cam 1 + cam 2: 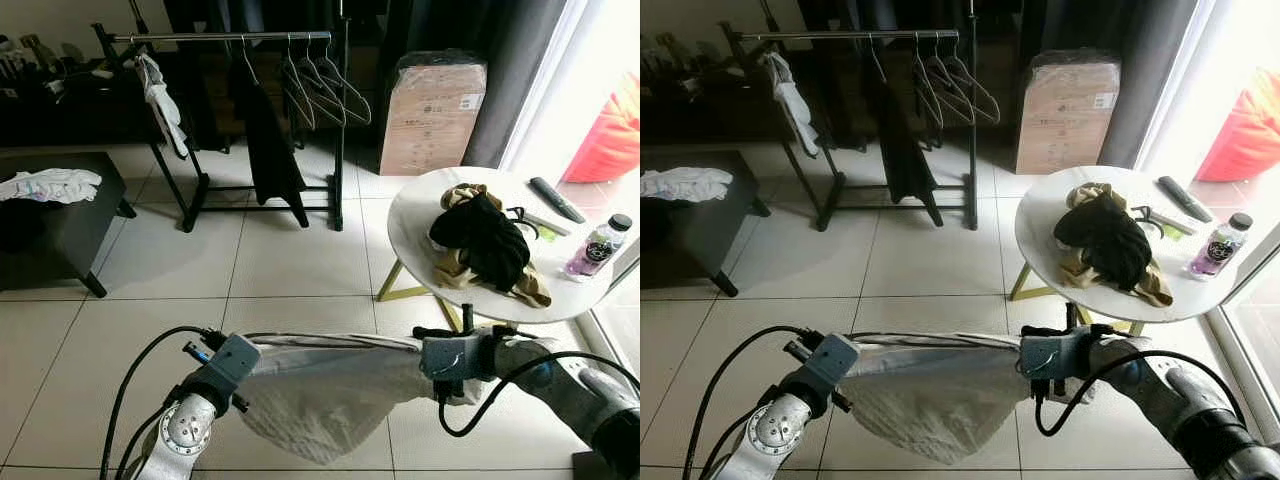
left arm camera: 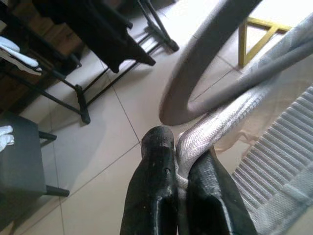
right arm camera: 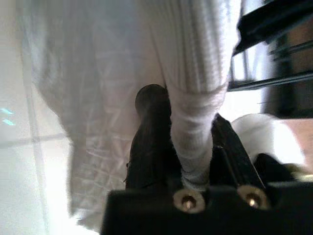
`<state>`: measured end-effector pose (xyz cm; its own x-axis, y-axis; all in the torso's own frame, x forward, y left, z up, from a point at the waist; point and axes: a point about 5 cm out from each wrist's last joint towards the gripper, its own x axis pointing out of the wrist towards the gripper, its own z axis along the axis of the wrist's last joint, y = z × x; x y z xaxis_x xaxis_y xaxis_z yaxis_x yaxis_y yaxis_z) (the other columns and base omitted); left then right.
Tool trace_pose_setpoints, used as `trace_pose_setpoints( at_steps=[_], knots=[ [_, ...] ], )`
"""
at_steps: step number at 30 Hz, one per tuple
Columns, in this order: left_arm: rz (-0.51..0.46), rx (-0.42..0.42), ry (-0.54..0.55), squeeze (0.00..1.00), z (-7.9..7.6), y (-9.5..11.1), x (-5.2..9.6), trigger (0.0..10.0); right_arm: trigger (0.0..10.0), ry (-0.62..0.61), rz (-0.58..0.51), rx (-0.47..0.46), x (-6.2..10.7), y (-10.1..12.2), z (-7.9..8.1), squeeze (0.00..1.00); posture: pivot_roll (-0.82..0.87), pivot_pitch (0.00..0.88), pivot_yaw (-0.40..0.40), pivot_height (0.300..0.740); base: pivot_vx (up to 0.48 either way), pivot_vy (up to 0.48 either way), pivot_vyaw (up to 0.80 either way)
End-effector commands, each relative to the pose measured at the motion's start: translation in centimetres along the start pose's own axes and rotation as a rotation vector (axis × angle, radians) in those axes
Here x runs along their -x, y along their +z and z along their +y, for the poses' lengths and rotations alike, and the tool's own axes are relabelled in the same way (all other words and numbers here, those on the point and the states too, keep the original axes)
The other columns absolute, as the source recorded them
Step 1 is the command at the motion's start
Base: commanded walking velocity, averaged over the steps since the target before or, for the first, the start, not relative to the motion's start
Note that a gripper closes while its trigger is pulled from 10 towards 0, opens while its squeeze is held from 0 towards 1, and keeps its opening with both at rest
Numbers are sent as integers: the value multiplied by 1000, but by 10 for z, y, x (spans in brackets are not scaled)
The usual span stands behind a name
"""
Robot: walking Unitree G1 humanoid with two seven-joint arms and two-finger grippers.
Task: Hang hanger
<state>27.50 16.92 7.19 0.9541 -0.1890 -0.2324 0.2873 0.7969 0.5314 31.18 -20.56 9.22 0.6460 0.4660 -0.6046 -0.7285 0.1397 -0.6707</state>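
1. Head views: a tiled floor [image 1: 280, 270] runs back to a black clothes rack [image 1: 235, 38], which carries a dark garment [image 1: 268, 140], a white cloth [image 1: 160, 100] at its left end and several bare hangers [image 1: 325, 85] on the rail. A wrapped cardboard box [image 1: 432, 110] stands right of the rack. On the left a low black bench [image 1: 55, 215] bears a white garment [image 1: 50, 185]. On the right a round white table [image 1: 420, 215] holds a heap of dark and tan clothes [image 1: 485, 245], a bottle [image 1: 596, 248] and a remote [image 1: 556, 198].
2. Close in front, the left gripper [image 1: 215, 350] and right gripper [image 1: 440, 345] hold a pale knitted garment [image 1: 325, 395] stretched between them, on a grey hanger [image 2: 215, 54], well apart from the rack.
3. Left wrist view: the jaws are closed on the garment's ribbed edge, with the hanger's curved end just beyond the fingertips [image 2: 157, 142].
4. Right wrist view: the jaws pinch a bunched fold of the same garment, the fabric hanging past them.
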Motion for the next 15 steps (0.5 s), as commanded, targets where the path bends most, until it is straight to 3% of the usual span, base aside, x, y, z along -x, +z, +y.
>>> trace_pose_setpoints(
  at_steps=[1, 7, 15],
  knots=[
    [109, 9, 143, 0, 37, -29, 15, 0, 0, 8, 211, -138, 30, -51, 4, 0, -95, 171, 21, 740, 0, 0, 0],
    [2, 28, 173, 0, 46, -17, 15, 0, 0, 159, 209, -28, 31, -52, 22, 0, -93, 180, 20, 740, 0, 0, 0],
    [10, -5, 179, 0, 57, -21, 18, 0, 0, 227, 210, 69, 38, -57, 29, 0, -92, 186, 19, 740, 0, 0, 0]
  ],
)
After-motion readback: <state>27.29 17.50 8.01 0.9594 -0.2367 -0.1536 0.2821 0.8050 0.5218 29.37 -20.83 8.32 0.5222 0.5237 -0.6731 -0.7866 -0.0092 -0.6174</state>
